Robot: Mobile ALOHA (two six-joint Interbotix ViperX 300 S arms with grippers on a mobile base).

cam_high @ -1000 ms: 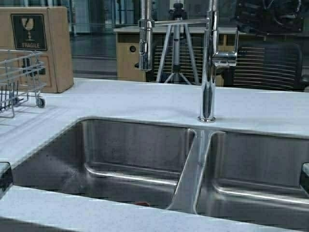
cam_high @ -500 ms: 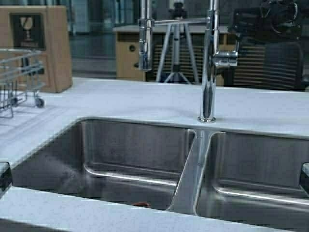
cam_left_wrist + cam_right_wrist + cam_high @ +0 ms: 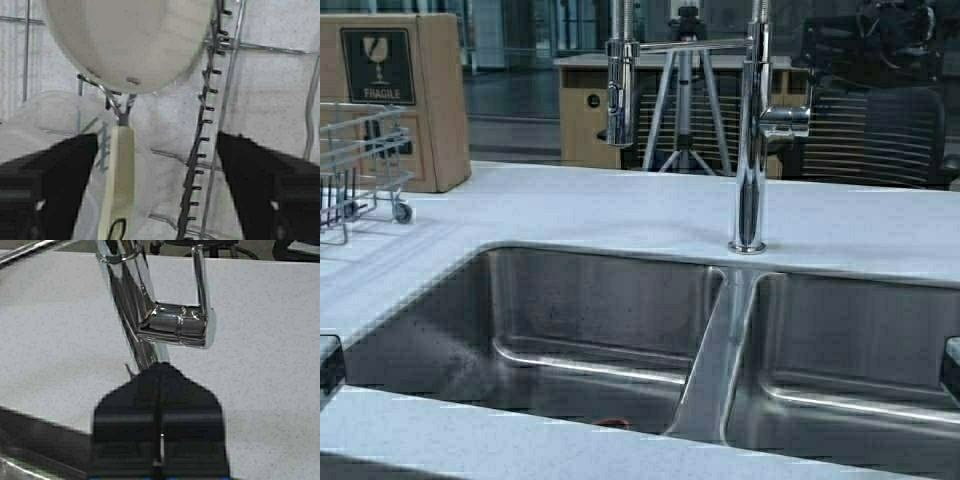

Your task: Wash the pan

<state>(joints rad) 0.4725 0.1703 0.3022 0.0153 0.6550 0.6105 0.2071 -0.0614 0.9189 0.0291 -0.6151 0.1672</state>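
Left wrist view gives us the pan [image 3: 127, 42]: a round, pale, shallow dish seen from its inside, propped in the wire dish rack [image 3: 212, 100] with its short cream handle [image 3: 117, 180] running toward the camera. The rack's wires and a row of small pegs cross the speckled white tabletop [image 3: 280, 100] beneath it. The left end effector [image 3: 155, 190] frames the handle with its two dark fingers [image 3: 47, 185] spread wide apart, one on either side, neither touching the handle. In the high view we see only the corner of that rack [image 3: 360, 165] at the left edge of the tabletop, with a cardboard box [image 3: 395, 95] marked FRAGILE standing just behind it; the pan itself is out of sight there. The middle of the high view is filled by a stainless double sink [image 3: 620, 330], its two basins split by a raised divider, and a small reddish spot shows at the near bottom edge of the left basin. A tall chrome faucet [image 3: 750, 140] rises from the tabletop behind the divider, with its spray head hanging to the left. In the right wrist view we find the right end effector [image 3: 159, 440] with its dark fingers pressed together, gripping nothing, just in front of the faucet's chrome lever [image 3: 177, 325] and apart from it.
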